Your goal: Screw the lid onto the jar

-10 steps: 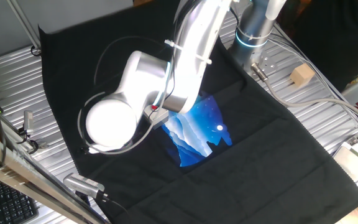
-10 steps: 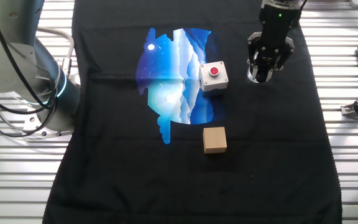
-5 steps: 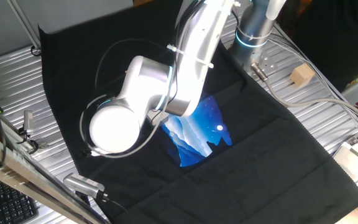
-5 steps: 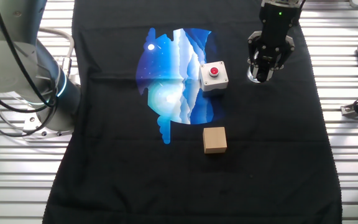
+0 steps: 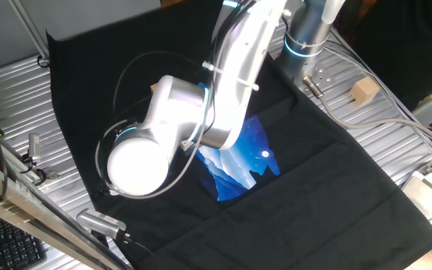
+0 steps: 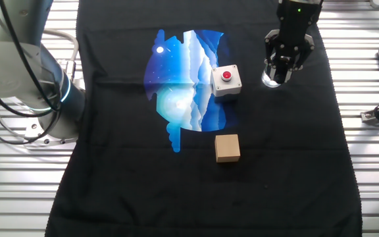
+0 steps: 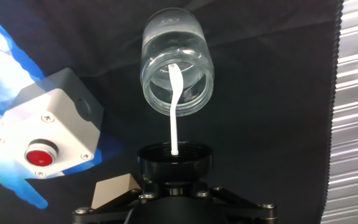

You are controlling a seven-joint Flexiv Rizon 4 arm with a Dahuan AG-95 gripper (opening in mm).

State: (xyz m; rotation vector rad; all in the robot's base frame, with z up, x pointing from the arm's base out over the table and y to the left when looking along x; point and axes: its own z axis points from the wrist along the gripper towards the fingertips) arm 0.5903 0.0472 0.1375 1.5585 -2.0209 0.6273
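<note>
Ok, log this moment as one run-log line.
phase: lid approach | gripper: shut on lid | jar: open, upright on black cloth, under the lid | lid: above jar, not seated | nearby: red-button box, wooden cube

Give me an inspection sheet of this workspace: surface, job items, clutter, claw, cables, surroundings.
Surface: black cloth with a blue print, laid over a ribbed metal table.
Job's things: the jar stands open on the cloth; the lid is off it, held above, with a thin white stick reaching toward the jar's mouth.
Clutter: white button box beside the jar; wooden cube apart, nearer the cloth's middle.
Claw: the claw is over the jar, shut on the lid.
Cables: grey cables run across the metal table.
Surroundings: keyboard off the cloth.
</note>
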